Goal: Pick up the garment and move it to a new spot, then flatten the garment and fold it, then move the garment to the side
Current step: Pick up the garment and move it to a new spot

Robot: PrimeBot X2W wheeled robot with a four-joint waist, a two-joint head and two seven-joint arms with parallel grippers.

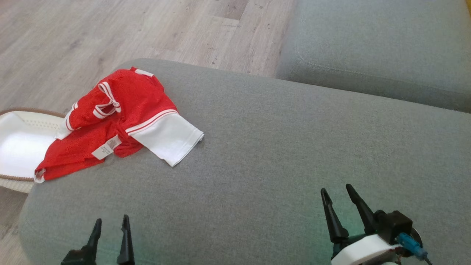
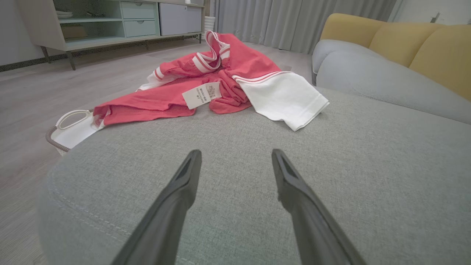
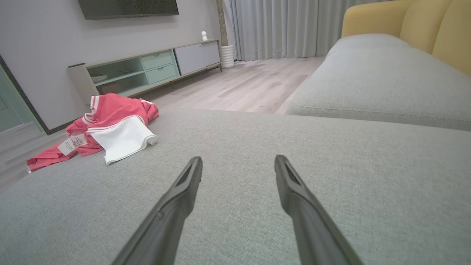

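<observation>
Head view: crumpled red-and-white garment (image 1: 125, 106) at 10 o'clock on the grey cushion (image 1: 265, 158), bunched right at the cushion's edge, white basket (image 1: 18, 143) on the floor (image 1: 73, 33) just past it. Not flattened, not folded, sleeve and label showing. Reads as the very start: pick-up not yet done, so move, flatten, fold and set-aside all to do. Left hand (image 1: 112, 218) at 7 o'clock, right hand (image 1: 335, 187) at 5 o'clock, both over bare cushion, well apart from the fabric.

Left wrist view: garment dead ahead at 12 o'clock, white sleeve (image 2: 285, 97) toward 1 o'clock, label (image 2: 201, 95) face up in the middle. Fingers (image 2: 176, 198) spread wide, nothing between them, no cloth touched. Can't tell whether the tips rest on the cushion or hover just above.

Right wrist view: garment off at 10 o'clock, well away. Spread wide here too, holding nothing, grey upholstery ahead, second sofa seat (image 3: 386, 81) at 2 o'clock.

Probably a job for the left hand first: reach forward toward 12 o'clock, pinch a raised fold.
</observation>
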